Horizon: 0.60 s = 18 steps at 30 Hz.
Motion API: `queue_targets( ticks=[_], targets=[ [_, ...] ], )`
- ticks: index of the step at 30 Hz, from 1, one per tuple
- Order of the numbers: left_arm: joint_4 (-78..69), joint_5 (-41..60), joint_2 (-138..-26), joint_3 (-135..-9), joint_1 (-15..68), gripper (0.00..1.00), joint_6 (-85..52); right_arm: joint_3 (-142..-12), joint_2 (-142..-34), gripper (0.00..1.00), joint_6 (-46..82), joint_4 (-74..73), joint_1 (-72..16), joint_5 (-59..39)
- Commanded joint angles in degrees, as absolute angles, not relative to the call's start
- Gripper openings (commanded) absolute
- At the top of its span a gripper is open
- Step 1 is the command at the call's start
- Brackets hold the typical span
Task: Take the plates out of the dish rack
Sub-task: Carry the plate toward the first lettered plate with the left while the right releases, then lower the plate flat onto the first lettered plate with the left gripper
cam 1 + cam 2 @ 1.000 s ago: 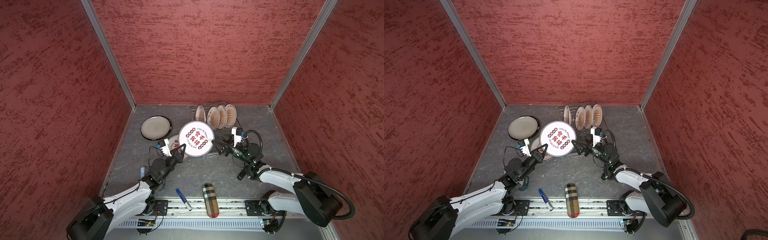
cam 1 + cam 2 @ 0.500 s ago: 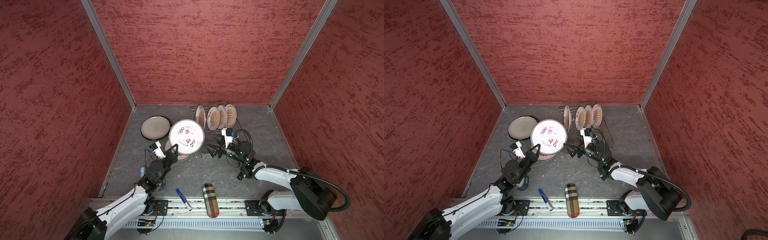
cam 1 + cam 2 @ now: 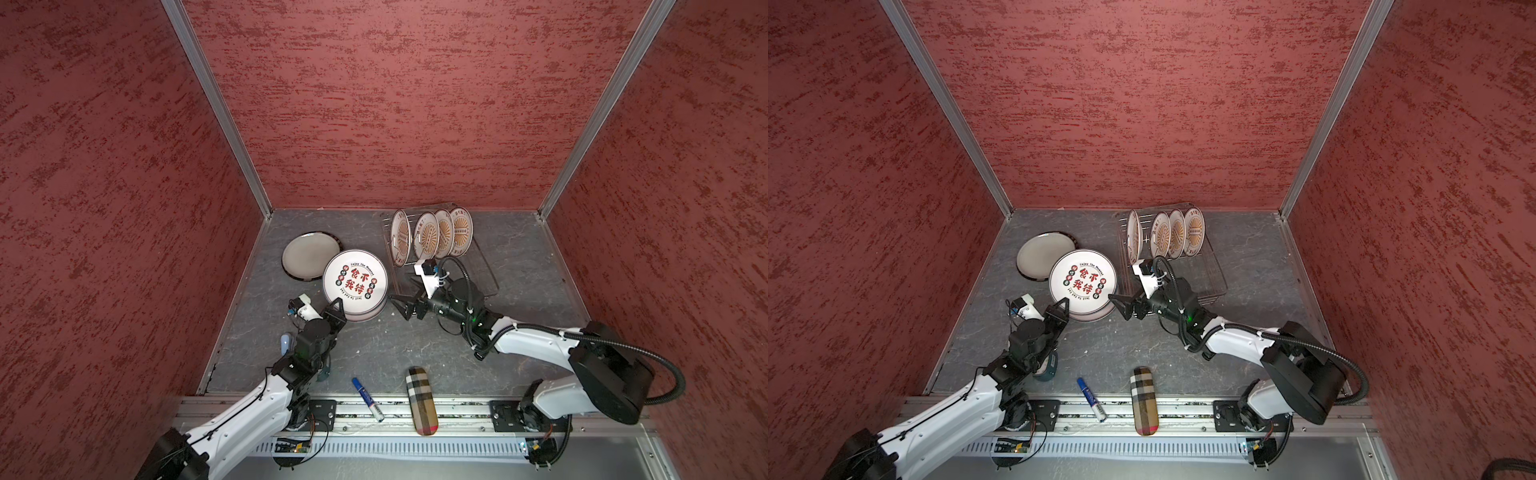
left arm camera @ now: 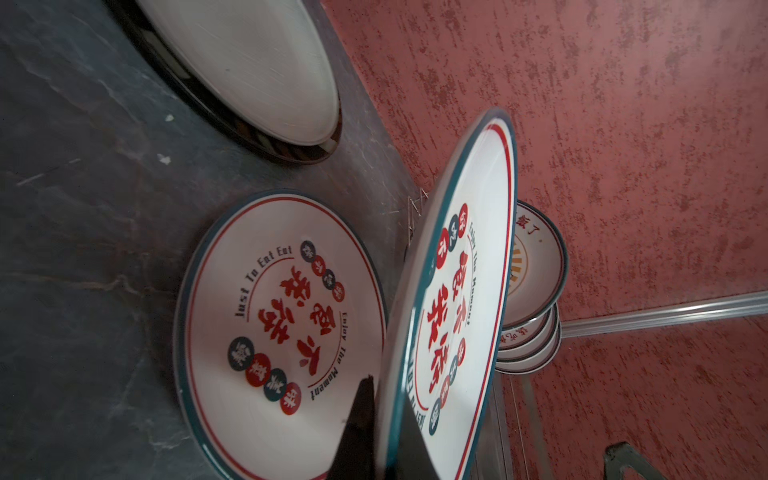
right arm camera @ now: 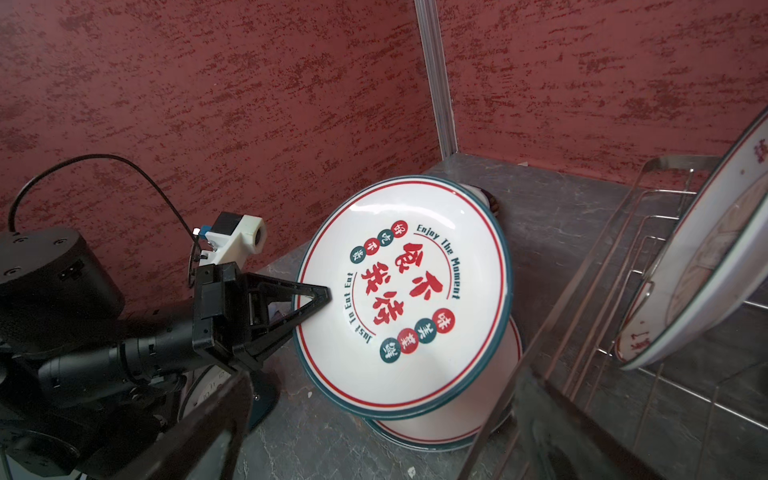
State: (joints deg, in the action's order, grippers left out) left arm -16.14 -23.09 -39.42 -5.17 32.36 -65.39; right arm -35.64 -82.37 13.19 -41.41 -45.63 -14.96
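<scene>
While the dish rack [image 3: 484,270] fills the upper centre in both top views, its near half is bare wire and four sunburst plates [image 3: 432,237] stand upright at its far end. Left of it, a grey plate [image 3: 309,255] lies flat near the floor's [image 3: 374,353] left edge. The character plate [image 3: 355,280] tilts above a matching plate [image 4: 266,316] that lies flat, and the left gripper [image 3: 336,309] pinches its lower rim. The right gripper [image 3: 398,306] is spread wide and empty, just right of that rim. Below both is open floor, with a plaid case [image 3: 422,401] and a marker [image 3: 368,394] at the front edge.
</scene>
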Motion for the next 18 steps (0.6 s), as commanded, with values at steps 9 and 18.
queue_targets(
  ticks=[9, 18],
  targets=[
    [-3.83, -24.35, -41.93, -11.31, 30.77, 0.00, -76.71, -41.24, -85.95, 0.99, 10.28, -35.29, -46.97, -13.36],
    [4.65, -20.42, -46.09, -16.15, 30.50, 0.00, -82.78, -44.46, -88.61, 0.99, 8.47, -29.93, -47.98, -10.72]
  ],
)
